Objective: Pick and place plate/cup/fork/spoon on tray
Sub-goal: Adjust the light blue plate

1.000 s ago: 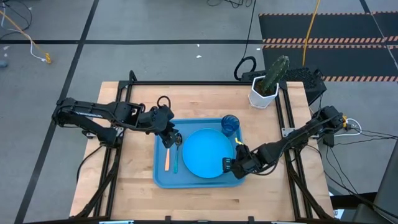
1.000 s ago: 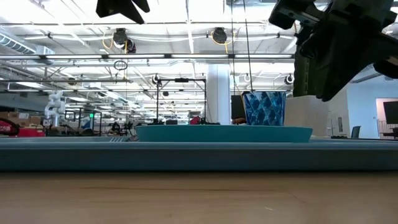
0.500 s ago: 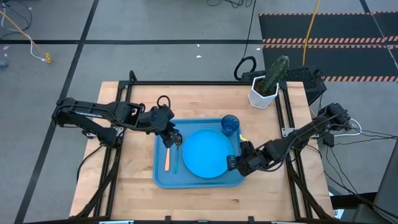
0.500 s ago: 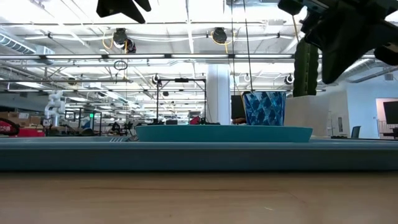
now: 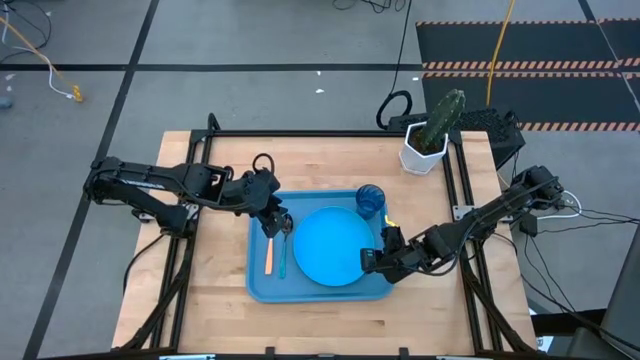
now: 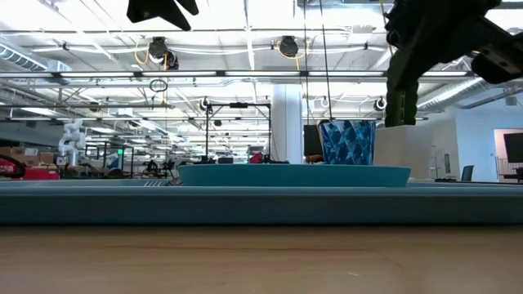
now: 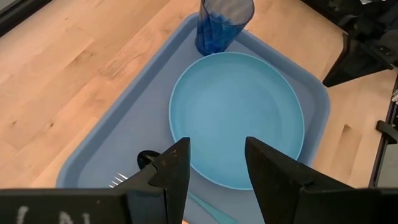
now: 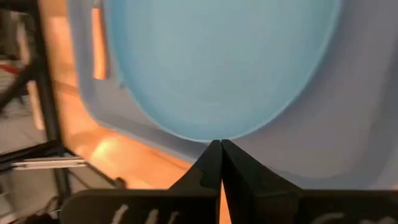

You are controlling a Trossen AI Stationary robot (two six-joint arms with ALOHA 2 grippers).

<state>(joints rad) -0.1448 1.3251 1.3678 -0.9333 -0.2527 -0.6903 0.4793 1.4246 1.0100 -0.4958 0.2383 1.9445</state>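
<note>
My left fingers (image 5: 281, 222) hang over the left end of the tray (image 5: 258, 285), and from my left wrist I see them only part open with nothing between them. Just below them lie the fork (image 5: 269, 256) with its orange handle and the spoon (image 5: 283, 258) with its light-blue handle, side by side on the tray floor, left of the plate (image 5: 335, 246). From the wrist the fork's pale tines (image 7: 116, 181) and the spoon's dark bowl (image 7: 147, 158) peek out beside my finger, and parts of their handles show between my fingers.

The plate sits flat in the middle of the tray (image 7: 112, 127), filling most of its width (image 7: 236, 118). The cup (image 5: 370, 199) stands upright in the tray's far right corner, just beside the plate's rim (image 7: 221, 25); at worktop level it rises behind the plate's edge (image 6: 348, 143).

My right fingers (image 5: 372, 261) hover at the plate's right edge, over the near right part of the tray. From my right wrist they are pressed together (image 8: 219, 163), tips meeting with nothing caught in them, pointing at the plate's rim (image 8: 217, 62).

A white pot with a cactus (image 5: 430, 135) stands on the worktop (image 5: 220, 300) at the far right corner, well apart from the tray.
</note>
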